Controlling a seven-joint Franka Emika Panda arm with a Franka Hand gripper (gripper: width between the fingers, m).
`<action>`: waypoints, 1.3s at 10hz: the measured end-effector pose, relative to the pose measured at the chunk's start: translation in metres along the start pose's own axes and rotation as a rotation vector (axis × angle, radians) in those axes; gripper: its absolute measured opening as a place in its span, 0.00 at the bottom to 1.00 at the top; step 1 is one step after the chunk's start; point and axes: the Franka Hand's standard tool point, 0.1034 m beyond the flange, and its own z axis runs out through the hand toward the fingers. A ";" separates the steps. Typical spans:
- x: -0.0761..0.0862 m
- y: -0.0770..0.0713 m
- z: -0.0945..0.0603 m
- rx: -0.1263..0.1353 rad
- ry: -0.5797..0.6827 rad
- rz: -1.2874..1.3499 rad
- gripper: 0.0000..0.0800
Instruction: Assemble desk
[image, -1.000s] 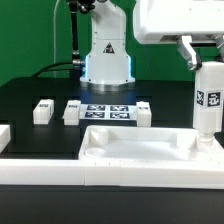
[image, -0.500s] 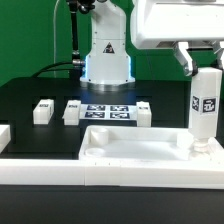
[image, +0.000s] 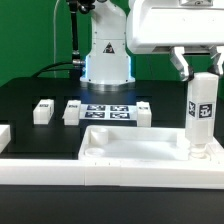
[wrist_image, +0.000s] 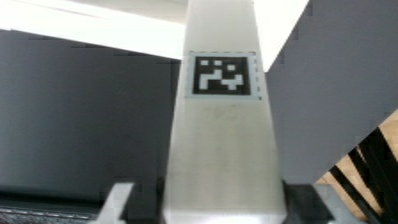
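The gripper (image: 199, 68) is pinching a white square-post leg (image: 200, 115) near its upper end, its fingers (wrist_image: 125, 204) pressing on opposite smooth faces. The leg is standing upright, its lower end meeting the corner of the desk top (image: 110, 150) on the exterior view's right. A black-and-white tag (wrist_image: 222, 77) on the leg is facing the wrist camera. The desk top, a matte white slab with a shallow recess, is lying on the black tabletop (image: 30, 95). Behind it, three loose legs (image: 42, 111) are lying beside the marker board (image: 108, 111), well apart from the gripper.
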 end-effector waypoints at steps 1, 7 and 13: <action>-0.002 -0.001 0.003 0.001 -0.005 0.000 0.36; -0.001 -0.009 0.015 0.003 0.049 -0.005 0.36; 0.000 -0.011 0.016 0.001 0.072 0.001 0.66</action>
